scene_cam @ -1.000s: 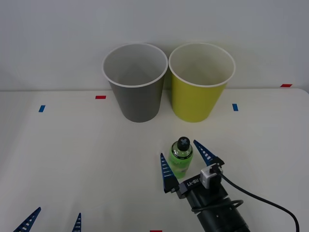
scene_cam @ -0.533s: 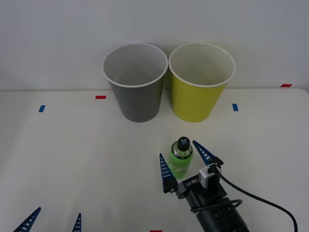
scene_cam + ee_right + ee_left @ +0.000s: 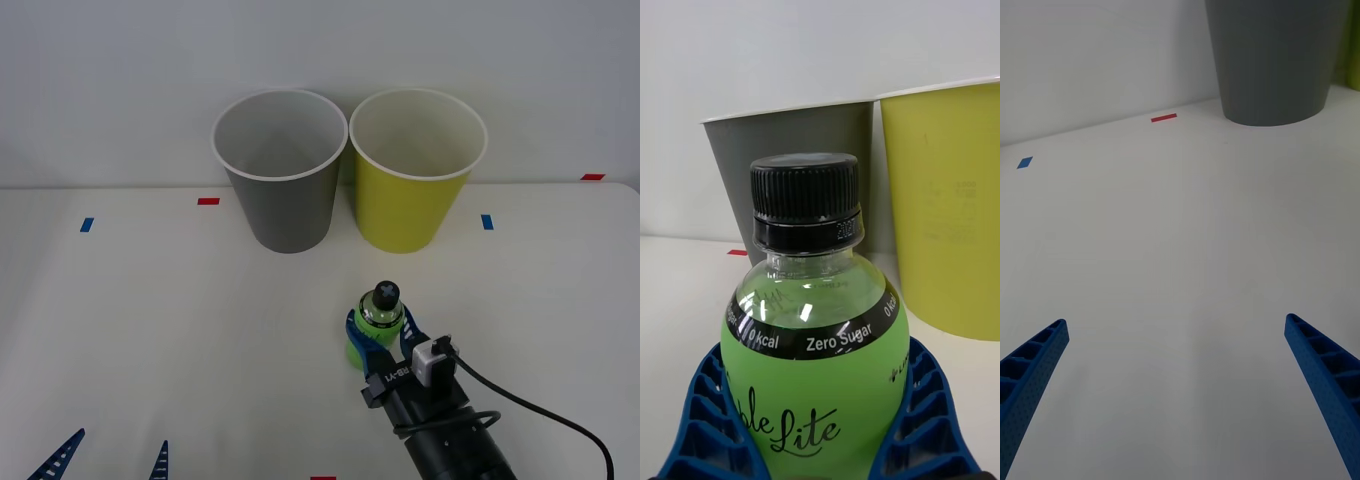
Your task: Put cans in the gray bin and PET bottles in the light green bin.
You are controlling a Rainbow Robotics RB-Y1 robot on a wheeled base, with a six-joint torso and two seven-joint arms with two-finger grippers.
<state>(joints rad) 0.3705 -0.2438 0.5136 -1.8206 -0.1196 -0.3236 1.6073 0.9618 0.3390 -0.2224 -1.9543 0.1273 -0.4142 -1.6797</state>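
On the white counter (image 3: pixel 150 320), my right gripper (image 3: pixel 379 337) clamps the upright PET bottle (image 3: pixel 376 325) at six o'clock of the light green bin (image 3: pixel 415 205), left gripper (image 3: pixel 105 458) idle and spread; grasped high, it could tip against the gray bin (image 3: pixel 285 200) beside.

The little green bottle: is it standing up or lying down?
Standing upright: the bottle has its black cap on top, with the right gripper shut around its body.

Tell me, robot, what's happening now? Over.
Right gripper shut on the bottle, upright on the table. Left gripper open, parked low. Green bin ahead, path open.
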